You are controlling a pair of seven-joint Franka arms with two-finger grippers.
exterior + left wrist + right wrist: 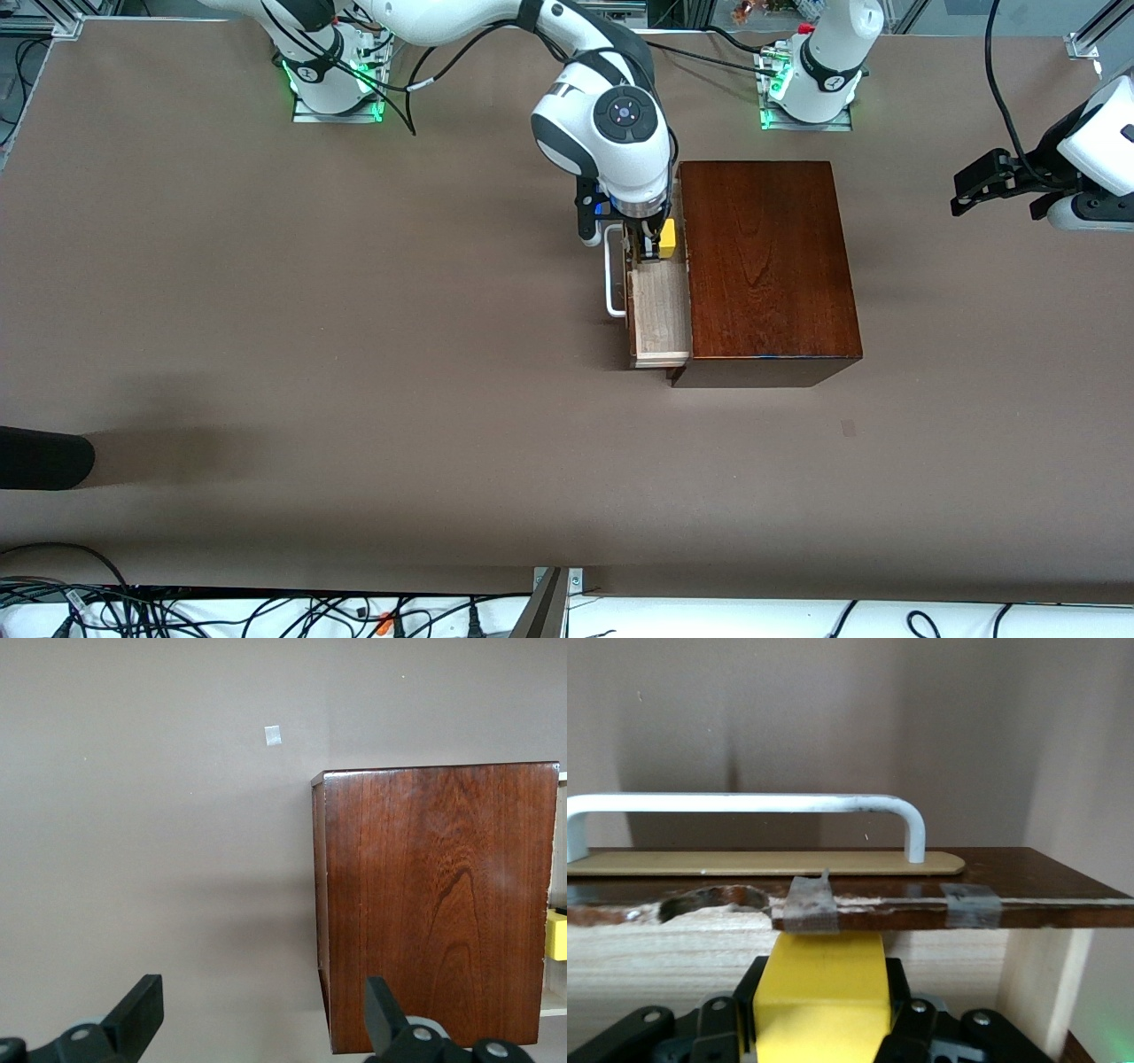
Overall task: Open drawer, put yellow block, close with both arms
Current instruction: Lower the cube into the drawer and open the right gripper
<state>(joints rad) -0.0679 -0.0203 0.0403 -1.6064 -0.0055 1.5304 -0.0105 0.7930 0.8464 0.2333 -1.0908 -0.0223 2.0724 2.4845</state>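
Note:
The drawer (660,319) stands pulled out of the dark wooden box (766,266) toward the right arm's end, its white handle (613,275) outermost. My right gripper (654,248) hangs over the drawer's end farther from the front camera, shut on the yellow block (667,237). In the right wrist view the yellow block (824,992) sits between the black fingers (908,1010), just inside the dark drawer front (1028,895) with its handle (744,804). My left gripper (966,190) waits open in the air toward the left arm's end, holding nothing; its wrist view shows the box (434,904) and the block (556,935).
A black object (40,456) juts in at the table's edge toward the right arm's end, nearer the front camera. A small tape patch (848,428) lies on the brown tabletop nearer the camera than the box. Cables (266,611) run along the near edge.

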